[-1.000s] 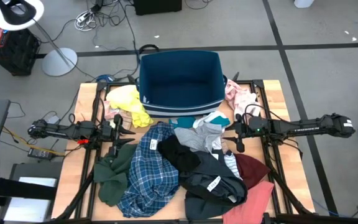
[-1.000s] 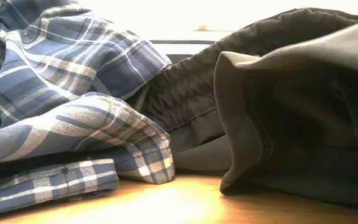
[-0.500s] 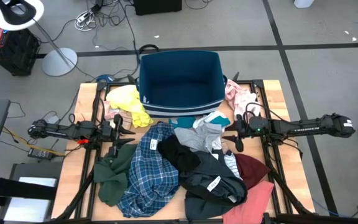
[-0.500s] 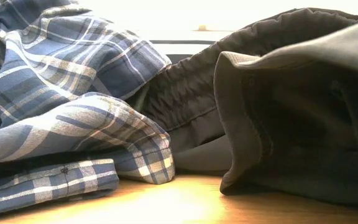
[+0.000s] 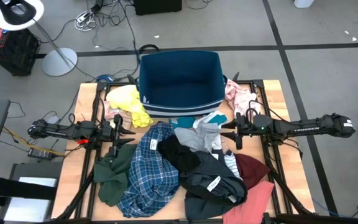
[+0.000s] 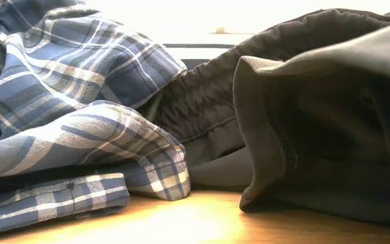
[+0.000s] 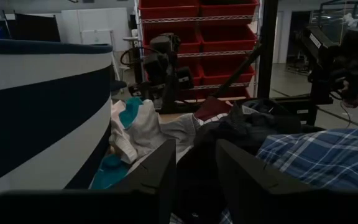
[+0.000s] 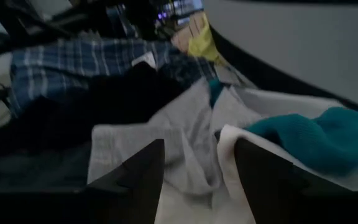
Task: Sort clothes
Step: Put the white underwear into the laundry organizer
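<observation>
Bright bg glare, right wrist blurry

Your right hand (image 5: 234, 132) has edged a little further in over the pile, from just beside the teal-white garment (image 5: 209, 129) to right at its edge, fingers parted and nothing between them. You will find no other shift: the clothes lie as before, and the left arm has not stirred.
</observation>
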{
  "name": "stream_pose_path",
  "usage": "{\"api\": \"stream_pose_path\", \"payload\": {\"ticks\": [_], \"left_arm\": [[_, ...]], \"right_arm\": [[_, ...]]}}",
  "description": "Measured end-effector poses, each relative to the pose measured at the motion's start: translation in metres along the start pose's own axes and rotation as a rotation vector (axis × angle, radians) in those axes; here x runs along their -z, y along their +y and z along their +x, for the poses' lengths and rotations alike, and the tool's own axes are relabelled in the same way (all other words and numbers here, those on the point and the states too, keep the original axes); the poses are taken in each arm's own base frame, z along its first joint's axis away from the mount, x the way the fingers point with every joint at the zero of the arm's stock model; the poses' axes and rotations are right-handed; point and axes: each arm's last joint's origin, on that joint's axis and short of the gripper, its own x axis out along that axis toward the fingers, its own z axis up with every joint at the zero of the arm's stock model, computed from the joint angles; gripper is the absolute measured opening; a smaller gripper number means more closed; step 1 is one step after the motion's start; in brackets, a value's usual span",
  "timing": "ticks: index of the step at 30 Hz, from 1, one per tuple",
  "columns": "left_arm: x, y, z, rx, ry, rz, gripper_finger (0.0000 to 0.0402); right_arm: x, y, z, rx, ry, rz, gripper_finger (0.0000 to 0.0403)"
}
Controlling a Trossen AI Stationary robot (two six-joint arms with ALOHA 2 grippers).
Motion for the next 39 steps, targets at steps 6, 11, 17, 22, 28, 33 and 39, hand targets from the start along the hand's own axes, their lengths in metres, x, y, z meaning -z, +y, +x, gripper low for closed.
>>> {"api": "stream_pose_path", "payload": {"ticks": [6,11,17,22,28,33,39], "left_arm": [[0.000,0.000,0.000,0.000,0.000,0.000,0.0122],[0.000,0.000,0.000,0.000,0.000,0.000,0.0121],[0.000,0.000,0.000,0.000,0.000,0.000,0.0122],[0.000,0.000,0.000,0.000,0.000,0.000,0.0122],[0.000,0.000,0.000,0.000,0.000,0.000,0.0122],[0.000,0.000,0.000,0.000,0.000,0.000,0.0122],[0.000,0.000,0.000,0.000,0.000,0.000,0.0121]], "right_arm": [[-0.005,0.002,0.000,-0.029,-0.053,0.046,0.0199],[-0.007,0.003,0.000,-0.041,-0.070,0.063,0.0199],[-0.009,0.003,0.000,-0.039,-0.071,0.030,0.0199],[-0.026,0.007,-0.001,-0.049,-0.115,0.036,0.0199],[-0.043,0.009,-0.003,0.015,0.016,-0.009,0.0193],[-0.069,0.014,-0.016,0.083,0.201,0.004,0.0185],[-0.105,0.024,-0.044,0.126,0.320,-0.001,0.0181]]}}
